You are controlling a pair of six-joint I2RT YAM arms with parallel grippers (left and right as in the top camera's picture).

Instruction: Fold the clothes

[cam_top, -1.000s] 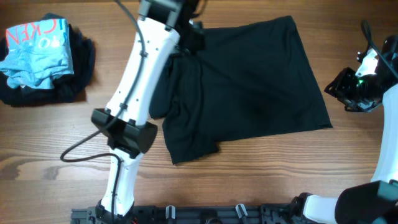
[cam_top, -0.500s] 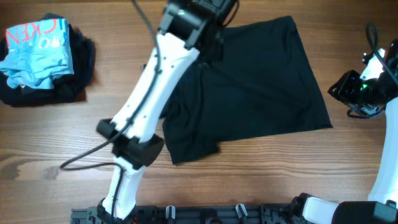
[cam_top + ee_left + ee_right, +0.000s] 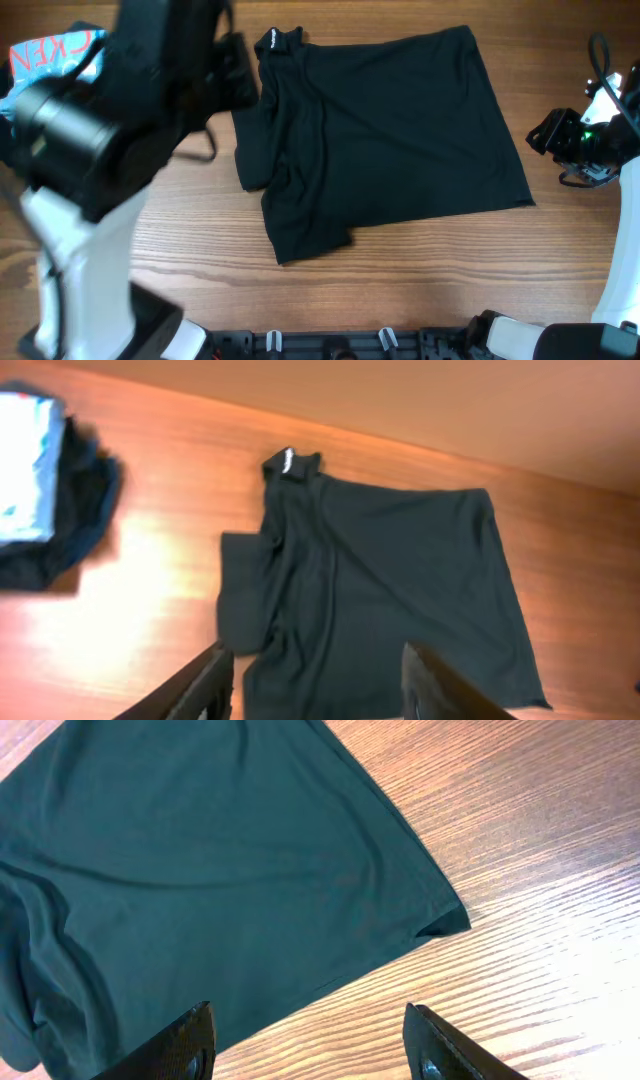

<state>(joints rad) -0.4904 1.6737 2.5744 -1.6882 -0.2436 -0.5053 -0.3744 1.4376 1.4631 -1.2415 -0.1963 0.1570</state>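
I count one black T-shirt (image 3: 390, 140) on one wooden table (image 3: 420, 280). At the far left I see one light-blue garment (image 3: 45, 50) on one dark heap of cloth (image 3: 75, 510). Two grippers show, the left gripper (image 3: 320, 672) and the right gripper (image 3: 315, 1042), with two fingers each.

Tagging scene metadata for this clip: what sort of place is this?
Probably a robotics lab bench, not a home: a left arm and right arm at a wood-grain table, a black T-shirt spread on it, and a pile of other clothes at one corner.

Black T-shirt (image 3: 390, 140), partly folded, flat on table (image 3: 400, 290)
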